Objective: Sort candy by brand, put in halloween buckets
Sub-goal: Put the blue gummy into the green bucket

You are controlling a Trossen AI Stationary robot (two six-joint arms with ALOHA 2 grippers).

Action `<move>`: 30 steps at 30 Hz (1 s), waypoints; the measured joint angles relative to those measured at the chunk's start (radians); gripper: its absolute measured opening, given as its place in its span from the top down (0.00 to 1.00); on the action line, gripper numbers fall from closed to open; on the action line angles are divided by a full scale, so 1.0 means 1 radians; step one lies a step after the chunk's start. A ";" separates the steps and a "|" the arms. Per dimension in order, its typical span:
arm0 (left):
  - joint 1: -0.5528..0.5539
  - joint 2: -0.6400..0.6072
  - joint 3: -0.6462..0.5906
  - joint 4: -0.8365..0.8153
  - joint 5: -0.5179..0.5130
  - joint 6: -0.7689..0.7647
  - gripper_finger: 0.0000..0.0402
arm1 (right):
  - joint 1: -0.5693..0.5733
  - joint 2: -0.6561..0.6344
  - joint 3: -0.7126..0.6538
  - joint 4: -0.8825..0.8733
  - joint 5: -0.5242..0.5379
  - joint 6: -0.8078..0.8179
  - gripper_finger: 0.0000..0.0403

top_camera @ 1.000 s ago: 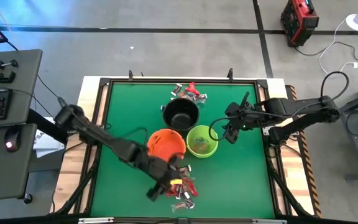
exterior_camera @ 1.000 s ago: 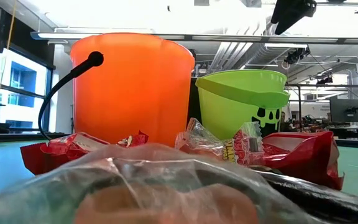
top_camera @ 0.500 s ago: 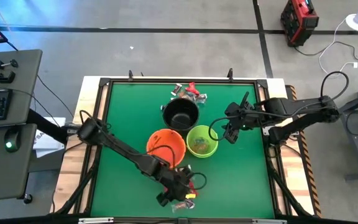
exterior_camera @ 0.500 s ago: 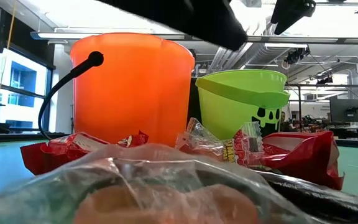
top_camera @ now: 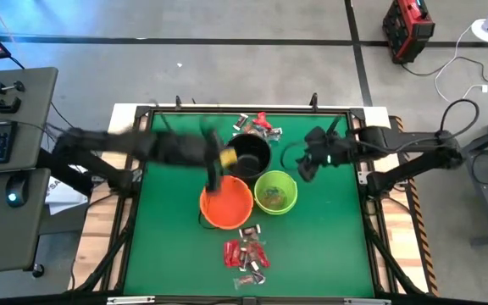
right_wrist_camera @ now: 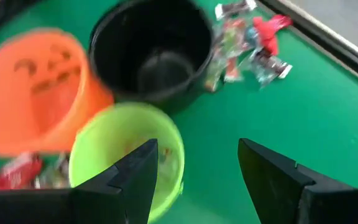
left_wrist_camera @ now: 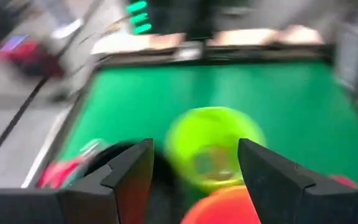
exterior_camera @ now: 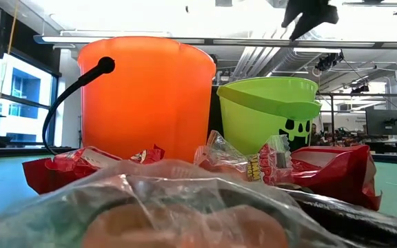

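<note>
Three buckets stand mid-table: black [top_camera: 246,154], orange [top_camera: 225,202] and lime green [top_camera: 274,191]. One candy pile [top_camera: 246,254] lies near the table's near edge, and another [top_camera: 258,124] lies beyond the black bucket. My left gripper [top_camera: 213,174] is blurred, above the gap between the orange and black buckets. Its fingers [left_wrist_camera: 129,168] stand open with nothing between them. My right gripper [top_camera: 307,165] hovers open to the right of the black and lime buckets. It looks down on all three buckets, and its fingers [right_wrist_camera: 266,168] are empty.
The green mat [top_camera: 337,237] has a raised dark frame around it. In the low view the near candy [exterior_camera: 253,162] lies right in front of the orange bucket [exterior_camera: 147,96] and the lime bucket [exterior_camera: 271,114]. Bare mat lies to the left and right of the buckets.
My left arm has swung fast, away from the near candy pile, up and toward the table's far edge. It is now blurred above the orange and black buckets. My right gripper has shifted a little toward the far edge. The buckets have stayed put.
</note>
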 joint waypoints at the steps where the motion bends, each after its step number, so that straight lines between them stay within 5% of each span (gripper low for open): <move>1: 0.064 -0.021 0.000 -0.022 0.012 -0.037 0.44 | -0.030 0.000 0.000 0.016 -0.008 -0.001 0.47; 9: 0.538 -0.042 -0.020 -0.107 0.218 -0.012 0.44 | -0.345 0.091 0.001 0.096 -0.242 -0.077 0.47; 17: 0.907 -0.014 -0.250 0.276 0.752 -0.038 0.44 | -0.582 0.349 0.001 0.169 -0.407 -0.447 0.47; 21: 1.003 0.011 -0.341 0.361 0.875 -0.142 0.44 | -0.640 0.481 0.001 0.217 -0.474 -0.624 0.47; 30: 1.043 0.009 -0.390 0.391 0.939 -0.155 0.44 | -0.702 0.653 0.000 0.281 -0.504 -1.011 0.47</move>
